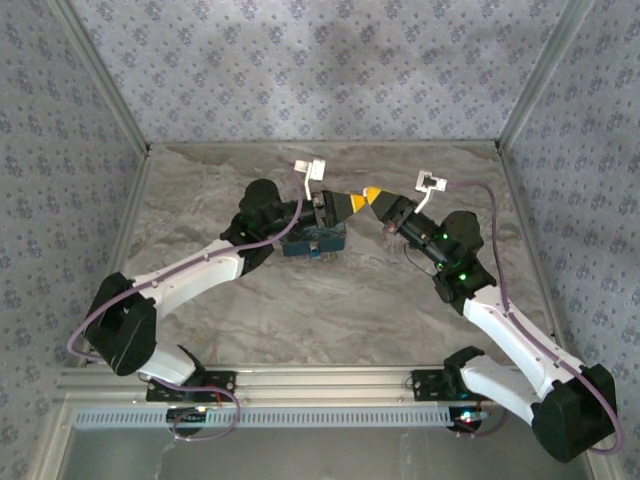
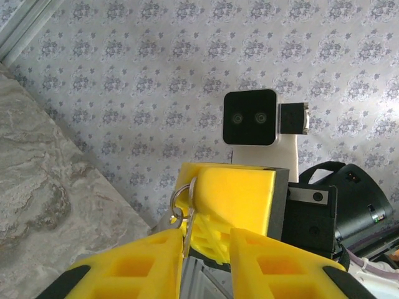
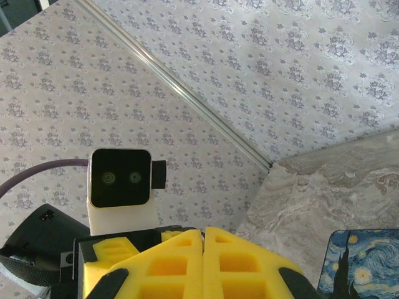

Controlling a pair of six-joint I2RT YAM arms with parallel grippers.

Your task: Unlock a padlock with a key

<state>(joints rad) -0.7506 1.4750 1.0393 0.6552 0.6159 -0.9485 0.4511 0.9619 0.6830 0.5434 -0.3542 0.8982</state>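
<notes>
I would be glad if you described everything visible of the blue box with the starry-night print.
The blue box with the starry-night print lies flat on the grey marbled table, toward its far side, partly hidden beneath the black wrist of the left arm; whether they touch cannot be told. The right wrist view shows one corner: deep blue with pale swirls, yellow stars, a dark cypress shape, a thin dark border. Its material is unclear.

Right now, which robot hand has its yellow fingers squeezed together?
The right gripper: its yellow fingers touch along one seam. The left gripper has fingers standing apart, with a metal key ring by the gap.
</notes>
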